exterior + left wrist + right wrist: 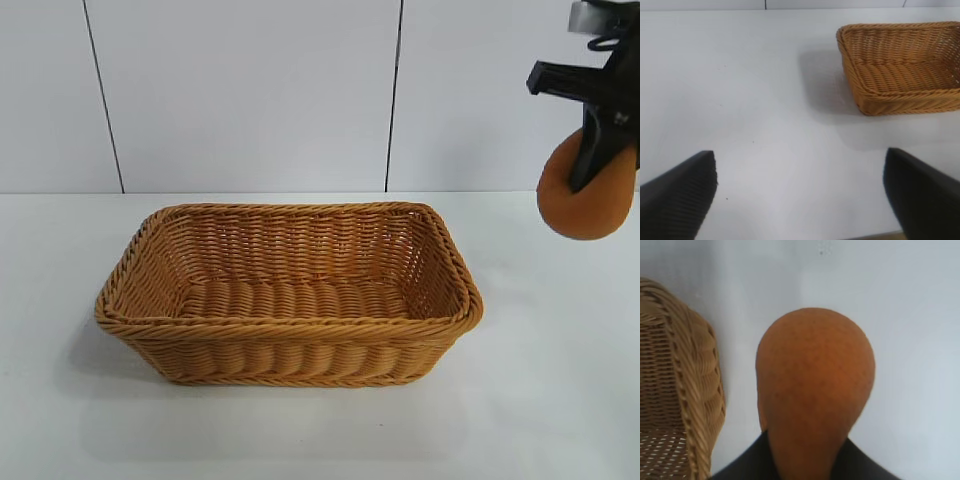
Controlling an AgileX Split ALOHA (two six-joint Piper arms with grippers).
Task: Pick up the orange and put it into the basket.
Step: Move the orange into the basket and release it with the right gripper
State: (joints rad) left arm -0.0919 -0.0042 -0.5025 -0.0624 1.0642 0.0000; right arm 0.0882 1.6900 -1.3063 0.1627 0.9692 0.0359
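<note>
Overhead, right pincer [600, 165] pinches the orange [587, 195] clear beyond the basket [290, 325] rim; left pincer [800, 192] spread.

Frontal exterior view (basket [290, 300] shared)

The basket [290, 330] is ribbed woven wicker, the orange [587, 200] matt and finely pitted, the table [560, 400] smooth.

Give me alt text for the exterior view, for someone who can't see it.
The right gripper holds the orange in the air at the right edge, above the white table and to the right of the basket. The woven wicker basket sits empty at centre, before a white panelled wall.
</note>
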